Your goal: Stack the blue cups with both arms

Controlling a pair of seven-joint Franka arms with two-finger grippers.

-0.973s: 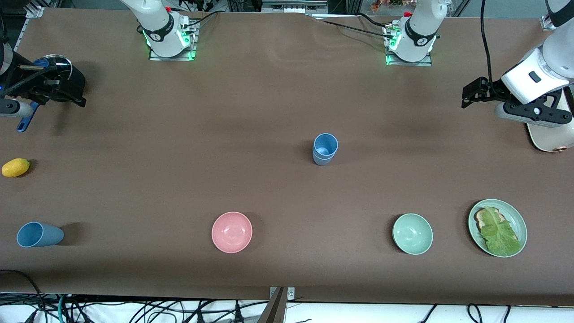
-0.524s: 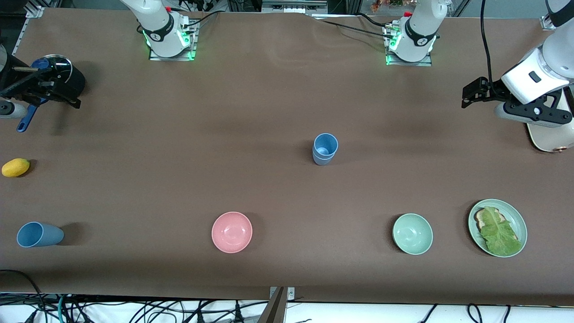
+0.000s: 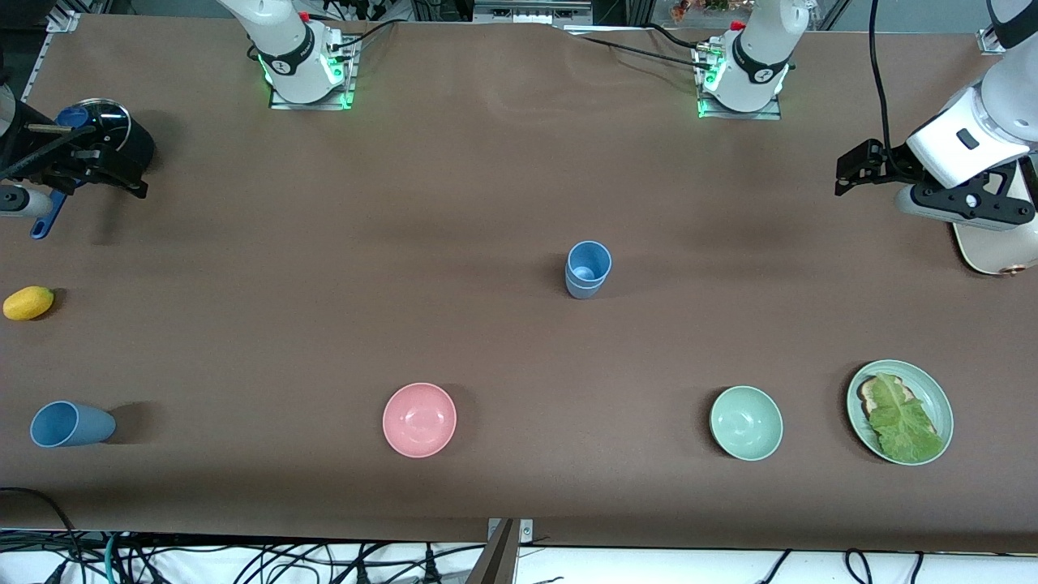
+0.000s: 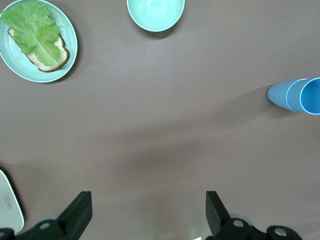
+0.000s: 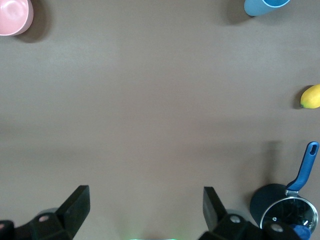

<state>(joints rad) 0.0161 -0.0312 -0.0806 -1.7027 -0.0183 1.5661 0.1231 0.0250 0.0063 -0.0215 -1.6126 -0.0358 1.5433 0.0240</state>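
Two matte tapered blue cups (image 3: 587,269) nested upright mid-table.
Left gripper (image 4: 146,215) and right gripper (image 5: 145,212) wide, empty, over bare table at its ends.

A brown table (image 3: 486,186) fills the frame. In the lower middle sits a round pink bowl (image 3: 419,419). To its right, lower right of the frame, sits a round pale green bowl (image 3: 746,422), then a pale green plate (image 3: 941,401) holding a slice of toast topped with a lettuce leaf (image 3: 902,422). At the left edge lies a small yellow lemon (image 3: 28,302). In the upper left stands a dark pot with a blue handle (image 3: 122,138). At the right edge, a cream-white object (image 3: 989,251) is partly visible.
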